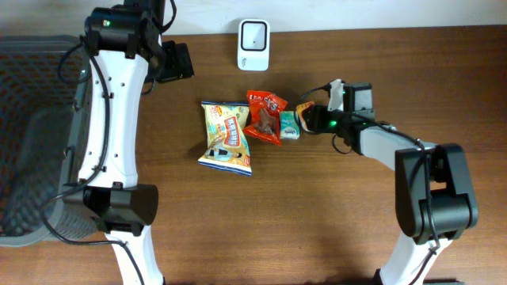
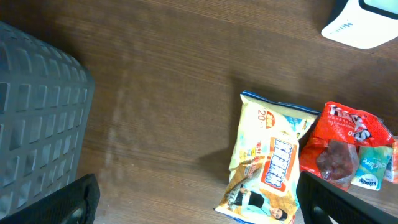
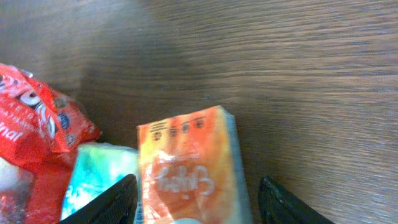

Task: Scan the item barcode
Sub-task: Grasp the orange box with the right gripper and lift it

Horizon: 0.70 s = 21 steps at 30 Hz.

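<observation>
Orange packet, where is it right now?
Right wrist view, centre: the orange packet lies on the table between the fingers of the right pincer, beside the teal packet.

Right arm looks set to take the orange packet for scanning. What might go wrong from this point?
1. The right gripper straddles the orange packet, but the teal packet lies against it, right by one of the fingers; closing may pinch both or shove the teal one.
2. The orange packet lies flat on the table, so the grip may slip off its thin edges.

Orange packet, lower end off-frame
</observation>
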### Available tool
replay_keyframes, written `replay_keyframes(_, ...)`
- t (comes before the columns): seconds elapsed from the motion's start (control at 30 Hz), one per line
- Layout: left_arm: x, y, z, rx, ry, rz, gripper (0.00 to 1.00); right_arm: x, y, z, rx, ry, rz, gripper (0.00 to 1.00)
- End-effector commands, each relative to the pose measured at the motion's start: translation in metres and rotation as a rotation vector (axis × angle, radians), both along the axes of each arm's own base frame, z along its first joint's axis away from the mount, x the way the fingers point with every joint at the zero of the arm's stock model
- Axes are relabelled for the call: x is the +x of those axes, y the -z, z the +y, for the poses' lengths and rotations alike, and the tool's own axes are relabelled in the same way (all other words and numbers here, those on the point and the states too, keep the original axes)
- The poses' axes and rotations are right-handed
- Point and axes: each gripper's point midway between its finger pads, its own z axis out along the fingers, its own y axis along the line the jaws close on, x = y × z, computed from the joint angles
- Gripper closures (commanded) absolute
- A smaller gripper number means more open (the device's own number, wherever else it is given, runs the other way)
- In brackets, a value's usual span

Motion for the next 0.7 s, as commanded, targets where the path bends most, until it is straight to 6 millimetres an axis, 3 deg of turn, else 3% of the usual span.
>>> replay_keyframes(0.0,0.0,0.001,0.0,0.007,0.014,0.006,0.01,0.002,0.02,-0.009,-0.099,0.04,0.018,0.39)
replay_keyframes(0.2,0.0,0.001,0.0,0.007,0.014,0.006,0.01,-0.002,0.021,-0.001,-0.059,0.008,0.034,0.46)
replay_keyframes(0.27,0.0,0.001,0.0,0.007,0.014,0.006,0.01,-0.003,0.008,0.011,0.003,-0.042,0.018,0.44)
replay_keyframes(0.33,0.0,0.001,0.0,0.007,0.014,0.006,0.01,0.001,-0.005,0.017,0.033,-0.066,0.004,0.34)
replay_keyframes(0.43,0.0,0.001,0.0,0.007,0.014,0.006,0.01,0.006,-0.013,0.007,0.039,-0.048,0.045,0.31)
replay_keyframes(0.47,0.0,0.001,0.0,0.007,0.014,0.006,0.01,0.006,-0.015,-0.002,0.038,-0.028,0.076,0.32)
replay_keyframes(0.53,0.0,0.001,0.0,0.007,0.014,0.005,0.01,0.005,-0.014,-0.015,0.036,-0.001,0.11,0.48)
replay_keyframes(0.67,0.0,0.001,0.0,0.007,0.014,0.005,0.01,0.002,-0.006,-0.013,0.032,-0.007,0.126,0.5)
